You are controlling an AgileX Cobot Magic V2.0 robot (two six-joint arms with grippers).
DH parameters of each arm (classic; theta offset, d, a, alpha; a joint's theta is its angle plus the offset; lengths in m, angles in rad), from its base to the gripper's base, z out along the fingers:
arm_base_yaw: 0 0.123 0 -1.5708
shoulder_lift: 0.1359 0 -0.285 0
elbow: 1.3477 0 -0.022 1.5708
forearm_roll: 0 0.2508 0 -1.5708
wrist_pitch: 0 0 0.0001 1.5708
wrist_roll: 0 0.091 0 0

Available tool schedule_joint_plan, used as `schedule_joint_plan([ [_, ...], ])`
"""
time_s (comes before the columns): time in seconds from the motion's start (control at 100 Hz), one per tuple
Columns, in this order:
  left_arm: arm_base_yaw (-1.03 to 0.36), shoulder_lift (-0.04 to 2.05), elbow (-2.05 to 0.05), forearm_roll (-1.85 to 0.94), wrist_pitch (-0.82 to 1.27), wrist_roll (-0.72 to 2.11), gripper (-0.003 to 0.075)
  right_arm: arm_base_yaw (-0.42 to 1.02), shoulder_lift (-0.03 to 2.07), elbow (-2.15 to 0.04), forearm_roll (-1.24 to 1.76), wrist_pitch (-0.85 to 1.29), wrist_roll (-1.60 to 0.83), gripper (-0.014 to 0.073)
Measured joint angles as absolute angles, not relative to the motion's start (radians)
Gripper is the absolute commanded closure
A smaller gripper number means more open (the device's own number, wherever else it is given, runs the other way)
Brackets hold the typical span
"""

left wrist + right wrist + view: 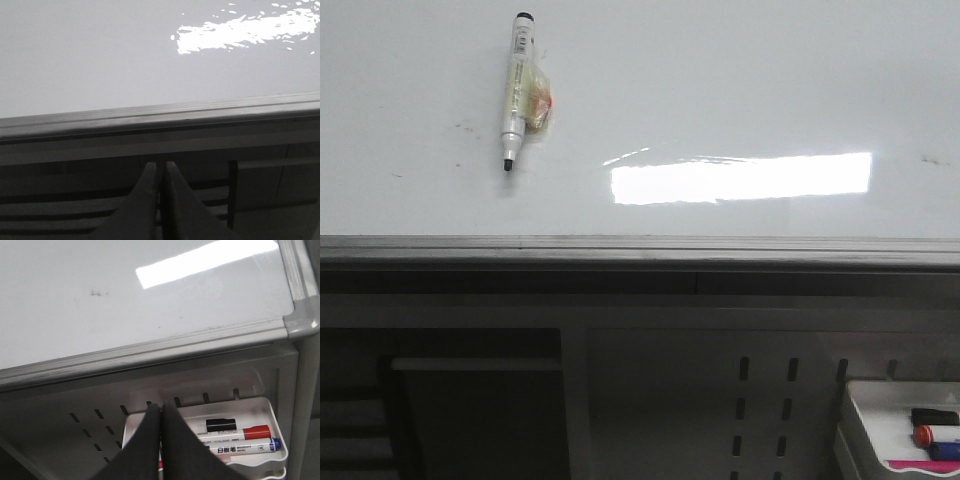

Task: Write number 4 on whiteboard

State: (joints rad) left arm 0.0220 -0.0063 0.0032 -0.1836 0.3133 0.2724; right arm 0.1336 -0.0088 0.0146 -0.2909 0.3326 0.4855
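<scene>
The whiteboard [740, 90] is glossy white with a bright glare and a grey metal edge. It also shows in the left wrist view [100, 55] and the right wrist view [100, 305]. No number 4 shows on it, only small dark smudges. A white marker with a black tip [515, 90] lies uncapped on the board at the far left, with tape wrapped round it. My left gripper [161, 167] is shut and empty below the board's front edge. My right gripper [161, 407] is shut and empty over the tray of markers [272, 415]. Neither gripper shows in the front view.
The small white tray [870, 420] hangs below the board at the front right, holding black, red and blue markers [240, 437]. A perforated grey panel [760, 400] runs below the board's edge. The board's right corner [300, 315] has a grey cap.
</scene>
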Motion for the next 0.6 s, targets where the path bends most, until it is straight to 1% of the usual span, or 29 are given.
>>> schedule_joint_plan([
  [0.09, 0.022, -0.006, 0.003, -0.299, 0.272, 0.272, 0.0741, 0.134, -0.009, 0.015, -0.293, 0.276, 0.486, 0.0659],
  [0.21, 0.022, -0.006, 0.003, -0.636, 0.225, 0.272, 0.0741, 0.134, -0.009, 0.015, -0.275, 0.103, 0.486, 0.0659],
  [0.34, 0.022, -0.006, 0.003, -0.847, 0.173, 0.272, 0.0741, 0.134, -0.009, 0.015, -0.266, -0.054, 0.486, 0.0659],
  [0.42, 0.022, -0.006, 0.003, -0.936, 0.148, 0.272, 0.0741, 0.134, -0.009, 0.015, -0.259, -0.079, 0.486, 0.0659],
  [0.6, 0.022, -0.006, 0.003, -1.015, 0.135, 0.270, 0.0741, 0.134, -0.009, 0.015, -0.243, -0.081, 0.486, 0.0659],
])
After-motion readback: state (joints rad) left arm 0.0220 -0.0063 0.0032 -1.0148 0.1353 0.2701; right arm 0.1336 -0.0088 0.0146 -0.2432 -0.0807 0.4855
